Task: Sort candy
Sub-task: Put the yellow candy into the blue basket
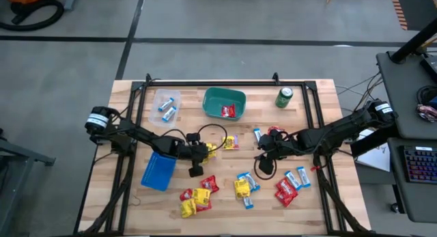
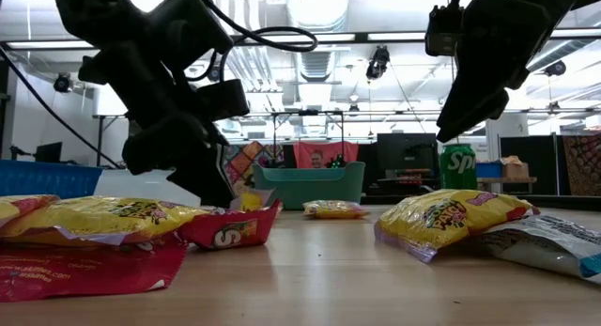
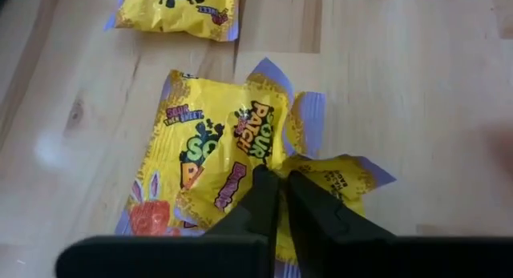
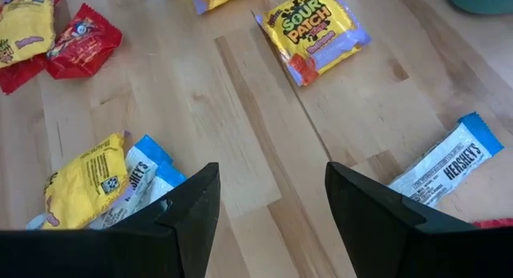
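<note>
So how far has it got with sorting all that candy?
Barely started. A clear tray holds blue-and-white sweets and the green bin a red packet. The left gripper is shut on a yellow packet; the right gripper hangs open. Most candy lies loose, and the blue bin looks empty.

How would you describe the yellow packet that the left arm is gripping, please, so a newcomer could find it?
Start at the green bin at the table's back edge and come toward the middle. There the left end effector is shut on a yellow packet. It is the only candy pinched between dark fingers; another yellow packet lies loose beside it.
</note>
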### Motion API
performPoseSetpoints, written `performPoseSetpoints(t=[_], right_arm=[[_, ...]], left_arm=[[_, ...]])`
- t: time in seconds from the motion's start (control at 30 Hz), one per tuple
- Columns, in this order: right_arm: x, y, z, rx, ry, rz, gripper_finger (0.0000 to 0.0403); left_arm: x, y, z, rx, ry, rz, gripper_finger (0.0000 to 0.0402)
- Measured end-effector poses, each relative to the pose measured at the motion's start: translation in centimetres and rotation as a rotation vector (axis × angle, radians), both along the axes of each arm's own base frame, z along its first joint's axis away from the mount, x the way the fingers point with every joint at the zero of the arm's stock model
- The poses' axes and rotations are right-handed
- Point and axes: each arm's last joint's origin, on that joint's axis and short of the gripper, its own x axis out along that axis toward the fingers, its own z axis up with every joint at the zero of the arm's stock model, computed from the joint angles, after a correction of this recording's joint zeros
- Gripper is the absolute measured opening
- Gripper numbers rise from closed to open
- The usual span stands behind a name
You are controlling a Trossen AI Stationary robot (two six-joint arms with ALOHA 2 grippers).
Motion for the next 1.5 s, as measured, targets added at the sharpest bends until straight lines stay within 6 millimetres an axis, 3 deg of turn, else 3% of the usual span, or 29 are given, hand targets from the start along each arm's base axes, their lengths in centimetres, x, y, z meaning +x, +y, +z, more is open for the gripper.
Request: performPoseSetpoints(t=[0.2,0.47,0.7,0.8,0.93,1.17,1.33,1.5], right_arm=[[-0.1,0.0,-0.1,-0.001,0.004,0.0,0.0217],[-0.1,0.0,-0.2,-0.002,0.005,0.0,0.0217],[-0.1,0.0,-0.3,-0.008,0.009,0.005,0.0217],[-0.1,0.0,-0.3,-0.01,0.008,0.006,0.0217],[-0.1,-0.1,-0.2,-0.018,0.002,0.005,0.0217],[-0.1,-0.1,-0.2,-0.037,-0.001,0.005,0.0217],[-0.1,-0.1,-0.2,-0.04,-0.001,0.01,0.0217],[-0.1,-0.1,-0.2,-0.04,-0.001,0.01,0.0217]], left_arm=[[-0.4,0.0,1.5,-0.012,-0.024,-0.016,0.0001],[-0.8,-0.1,7.7,-0.015,-0.104,-0.049,0.0],[-3.9,-1.2,13.8,-0.144,0.191,-0.005,0.0],[-5.5,-1.7,15.2,-0.223,0.346,0.086,0.0],[-6.8,-2.9,14.8,-0.289,0.493,0.12,0.0],[-8.7,-4.3,10.4,-0.299,0.753,0.218,0.0],[-9.1,-4.3,8.2,-0.268,0.838,0.273,0.0009],[-8.9,-4.3,7.7,-0.254,0.862,0.278,0.0041]])
